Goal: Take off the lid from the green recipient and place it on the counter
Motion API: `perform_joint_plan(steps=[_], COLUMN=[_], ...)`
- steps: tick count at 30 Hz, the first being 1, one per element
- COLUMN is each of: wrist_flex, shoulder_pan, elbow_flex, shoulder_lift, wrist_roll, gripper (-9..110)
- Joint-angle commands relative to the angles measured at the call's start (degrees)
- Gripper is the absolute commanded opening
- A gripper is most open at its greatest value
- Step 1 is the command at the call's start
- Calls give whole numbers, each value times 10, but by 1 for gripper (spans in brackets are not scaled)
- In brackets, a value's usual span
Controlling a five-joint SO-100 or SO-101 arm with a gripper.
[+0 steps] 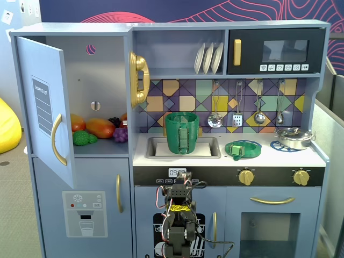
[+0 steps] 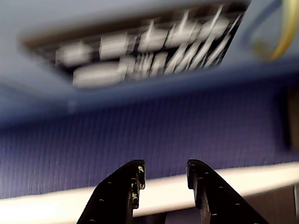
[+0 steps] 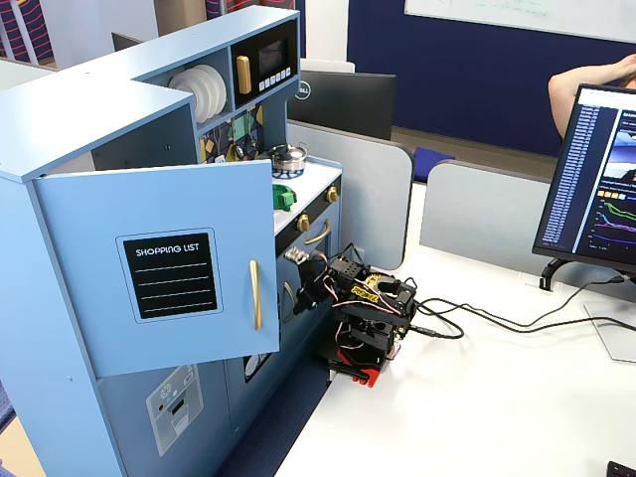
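Note:
In a fixed view the green recipient (image 1: 181, 133) stands upright in the sink basin (image 1: 209, 152) of the counter (image 1: 279, 158), with no lid on it. The round green lid (image 1: 243, 149) lies flat on the counter to its right, over a blue burner ring. My arm (image 1: 177, 215) is folded low in front of the oven front, well below the counter and away from both. In the wrist view my gripper (image 2: 163, 175) has its jaws apart with nothing between them. It faces a blurred blue panel and a white band.
A steel pot (image 1: 293, 137) sits on the right burner. The fridge door (image 1: 45, 107) hangs open at the left, with toy fruit (image 1: 99, 129) inside. Utensils (image 1: 236, 107) hang on the back wall. In the other fixed view the arm (image 3: 363, 308) stands on a white desk with cables (image 3: 497, 323).

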Motion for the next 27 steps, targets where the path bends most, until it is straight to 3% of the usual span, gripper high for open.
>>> perform_joint_plan(steps=[1,6,13,27], wrist_flex=[24,172,287,292], shoulder_pan=[-8,1,25,43], elbow_flex=[13,30,30,30], shoulder_lift=[9,66,85,85], wrist_roll=[12,-25,-38,-5], gripper=[0,0,0,1])
